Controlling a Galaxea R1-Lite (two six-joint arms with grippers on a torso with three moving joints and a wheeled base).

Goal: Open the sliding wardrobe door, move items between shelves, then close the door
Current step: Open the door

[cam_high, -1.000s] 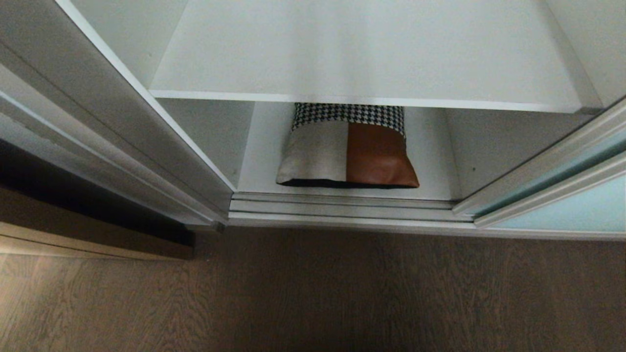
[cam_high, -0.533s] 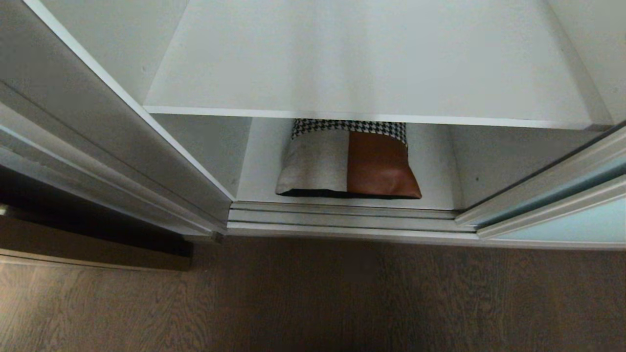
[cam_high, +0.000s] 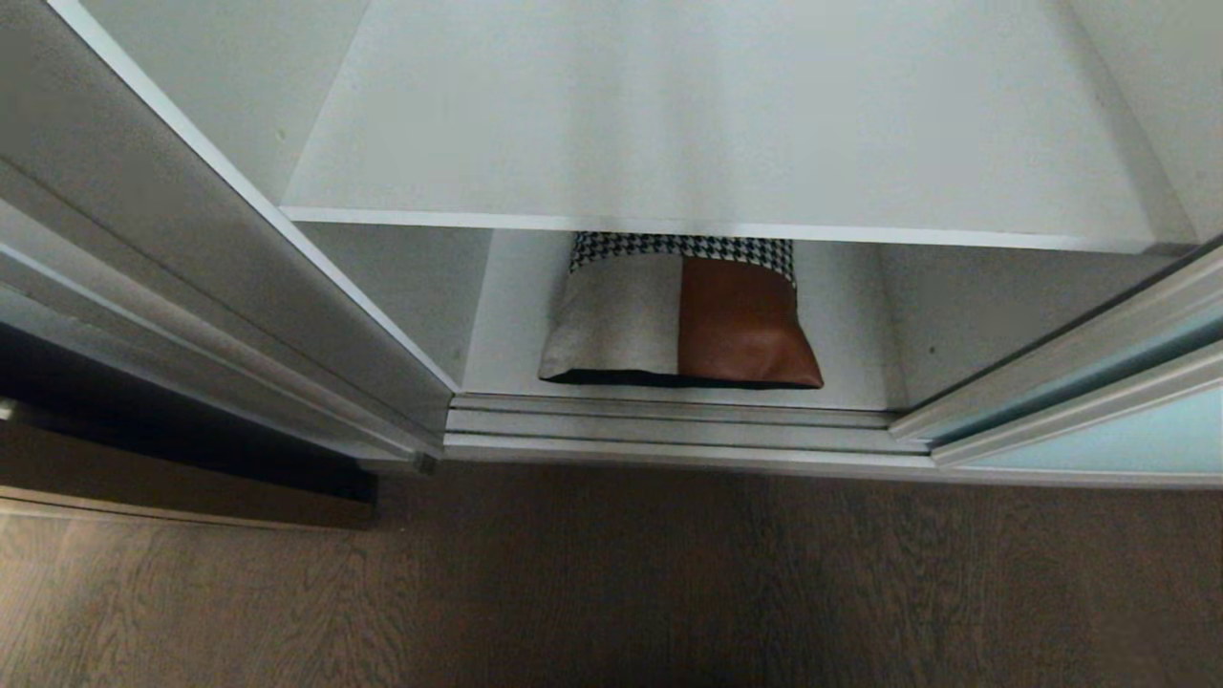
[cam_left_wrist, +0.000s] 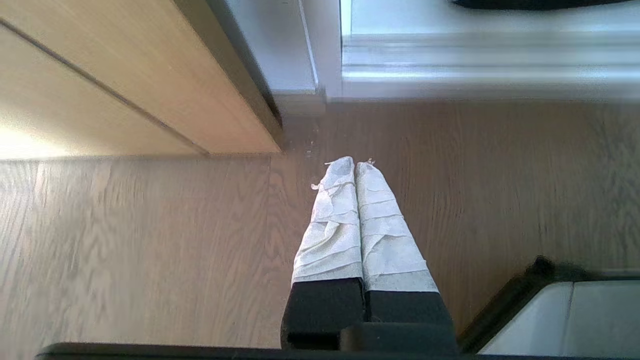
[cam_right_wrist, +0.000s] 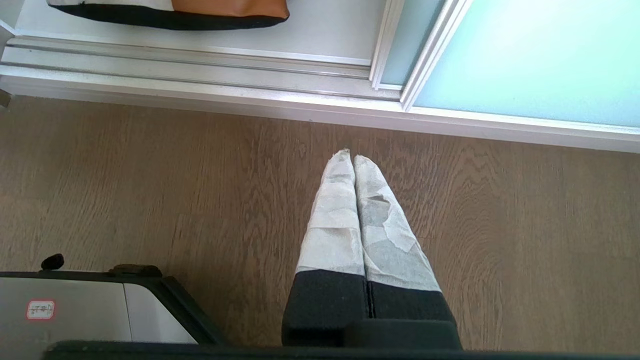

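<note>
Both sets of fingers are pressed together with nothing in them. The left gripper [cam_left_wrist: 355, 162] has its white-wrapped fingers [cam_left_wrist: 332, 220] pointing down at the wood floor [cam_left_wrist: 150, 250], a little way out from the bottom track [cam_left_wrist: 475, 65] of the wardrobe, near the corner where a tan wooden panel [cam_left_wrist: 125, 90] meets it. The right gripper [cam_right_wrist: 348, 155] looks the same: wrapped fingers [cam_right_wrist: 335, 220] closed on each other, hanging over the floor just in front of the track, closer to the sliding wardrobe door [cam_right_wrist: 525, 55] than to the open bay.

From the track outward: the door's frosted blue-green glass in its silver frame sits over on the right side of the track, so the compartment is open. Just behind the track, on the bottom shelf [cam_high: 860, 363], lies the bundle [cam_high: 680, 320]. It looks more like a cushion tbh: a pale grey patch next to a rust-orange one, a black-and-white houndstooth strip at the back, a black underside. It sits roughly centred in the bay, with its front edge close to the track. Above it is the upper shelf [cam_high: 717, 229], a plain white board whose front edge covers the back part of the bundle. Neither arm shows in the head view.
</note>
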